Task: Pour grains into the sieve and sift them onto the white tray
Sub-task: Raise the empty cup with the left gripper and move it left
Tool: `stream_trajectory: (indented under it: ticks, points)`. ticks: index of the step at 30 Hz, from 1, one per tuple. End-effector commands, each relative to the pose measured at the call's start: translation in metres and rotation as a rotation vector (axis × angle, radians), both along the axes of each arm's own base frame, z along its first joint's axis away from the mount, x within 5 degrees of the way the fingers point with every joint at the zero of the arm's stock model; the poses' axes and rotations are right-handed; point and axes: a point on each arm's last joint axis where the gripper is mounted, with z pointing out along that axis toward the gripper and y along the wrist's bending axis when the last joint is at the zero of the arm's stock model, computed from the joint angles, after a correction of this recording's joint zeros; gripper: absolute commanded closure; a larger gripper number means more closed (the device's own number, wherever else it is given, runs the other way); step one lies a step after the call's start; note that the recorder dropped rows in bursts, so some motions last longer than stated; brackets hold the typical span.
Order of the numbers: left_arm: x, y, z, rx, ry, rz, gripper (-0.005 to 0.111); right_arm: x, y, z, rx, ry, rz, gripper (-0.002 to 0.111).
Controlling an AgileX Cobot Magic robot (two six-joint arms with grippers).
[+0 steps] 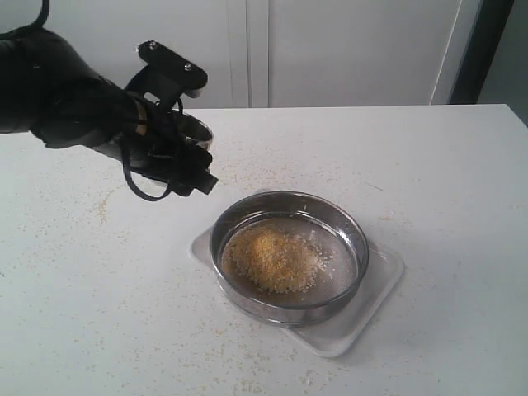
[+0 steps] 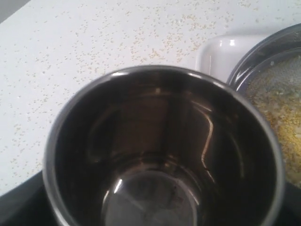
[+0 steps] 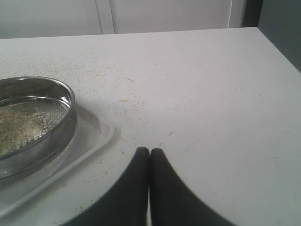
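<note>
The sieve (image 1: pixel 285 311) stands on the white tray (image 1: pixel 376 289) near the middle of the table. In it lie the grains (image 1: pixel 276 261), a yellow-orange heap with whitish grains on its right side. My left gripper (image 1: pixel 186 162) hangs up and to the left of the sieve, shut on a small steel cup (image 1: pixel 198 129). In the left wrist view the cup (image 2: pixel 160 141) is empty inside, with the tray's corner (image 2: pixel 221 52) and the sieve (image 2: pixel 263 54) beyond it. My right gripper (image 3: pixel 149 151) is shut on nothing, well above the table beside the tray (image 3: pixel 91 141) and sieve (image 3: pixel 54 125); the exterior view does not show it.
Stray grains (image 1: pixel 247 173) are scattered over the white tabletop around the tray and to the left. White cabinet fronts (image 1: pixel 346 49) rise behind the table. The table's right edge (image 3: pixel 277 47) shows far off in the right wrist view.
</note>
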Motion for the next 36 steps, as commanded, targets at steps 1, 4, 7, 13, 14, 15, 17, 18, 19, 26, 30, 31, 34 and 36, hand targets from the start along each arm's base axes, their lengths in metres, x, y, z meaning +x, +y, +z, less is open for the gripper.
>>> stream_trajectory:
  ticks: [1, 4, 7, 13, 14, 15, 17, 18, 19, 26, 30, 31, 34, 36]
  points:
    - [-0.002, 0.021, -0.002, -0.059, -0.012, 0.041, 0.107, 0.0, 0.0, 0.001, 0.0, -0.017, -0.006, 0.108]
    - [-0.003, 0.035, -0.006, -0.104, -0.017, 0.073, 0.107, 0.0, 0.0, 0.001, 0.0, -0.017, -0.006, 0.108]
    - [-0.005, 0.056, -0.01, -0.183, -0.043, 0.131, 0.107, 0.0, 0.0, 0.001, 0.0, -0.017, -0.006, 0.108]
    - [-0.008, 0.079, -0.027, -0.312, -0.11, 0.182, 0.107, 0.0, 0.0, 0.001, 0.0, -0.017, -0.006, 0.108]
    - [-0.008, 0.082, -0.03, -0.346, -0.13, 0.186, 0.107, 0.0, 0.0, 0.001, 0.0, -0.017, -0.006, 0.108]
    - [-0.01, 0.085, -0.034, -0.373, -0.149, 0.184, 0.107, 0.0, 0.0, 0.001, 0.0, -0.017, -0.006, 0.108]
    - [-0.012, 0.092, -0.04, -0.444, -0.199, 0.183, 0.107, 0.0, 0.0, 0.001, 0.0, -0.017, -0.006, 0.108]
    - [-0.014, 0.096, -0.043, -0.463, -0.221, 0.179, 0.107, 0.0, 0.0, 0.001, 0.0, -0.017, -0.006, 0.108]
    - [-0.016, 0.1, -0.046, -0.479, -0.236, 0.181, 0.107, 0.0, 0.0, 0.001, 0.0, -0.017, -0.006, 0.108]
    - [-0.022, 0.12, -0.062, -0.529, -0.305, 0.189, 0.107, 0.0, 0.0, 0.001, 0.0, -0.017, -0.006, 0.108]
    - [-0.019, 0.12, -0.075, -0.539, -0.318, 0.165, 0.107, 0.0, 0.0, 0.001, 0.0, -0.017, -0.006, 0.108]
    - [-0.018, 0.119, -0.078, -0.542, -0.314, 0.163, 0.107, 0.0, 0.0, 0.001, 0.0, -0.017, -0.006, 0.108]
    - [-0.014, 0.117, -0.088, -0.538, -0.314, 0.145, 0.107, 0.0, 0.0, 0.001, 0.0, -0.017, -0.006, 0.108]
    - [-0.012, 0.116, -0.095, -0.537, -0.316, 0.131, 0.107, 0.0, 0.0, 0.001, 0.0, -0.017, -0.006, 0.108]
